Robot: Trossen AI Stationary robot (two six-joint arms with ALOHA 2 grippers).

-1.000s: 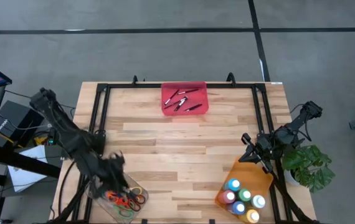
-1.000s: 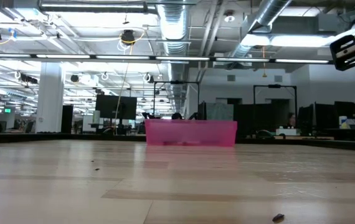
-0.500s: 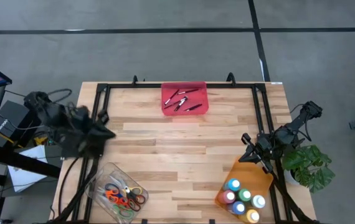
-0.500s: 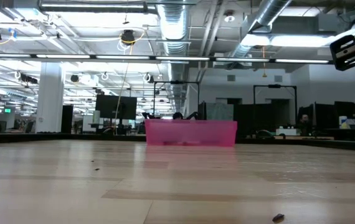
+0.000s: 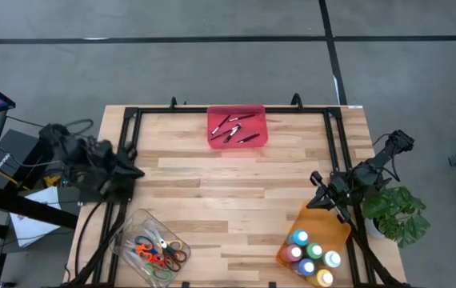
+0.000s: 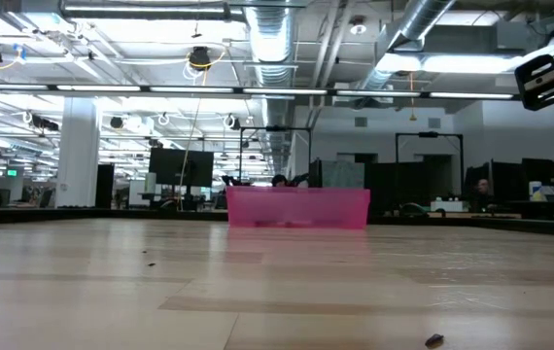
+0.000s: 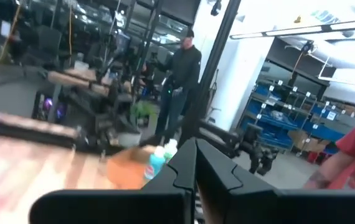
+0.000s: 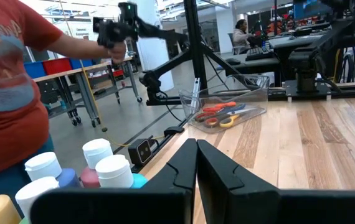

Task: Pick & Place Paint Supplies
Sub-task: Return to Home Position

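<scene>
High view: scissors (image 5: 158, 253) in clear bin (image 5: 131, 227), apart from left hand (image 5: 134, 172)

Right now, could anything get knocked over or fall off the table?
Maybe. The right gripper sits just beside the orange tray of paint bottles, so a swing could tip them. The clear bin of scissors lies close to the edge of the table, on the side of the left gripper; a bump might push it off.
</scene>
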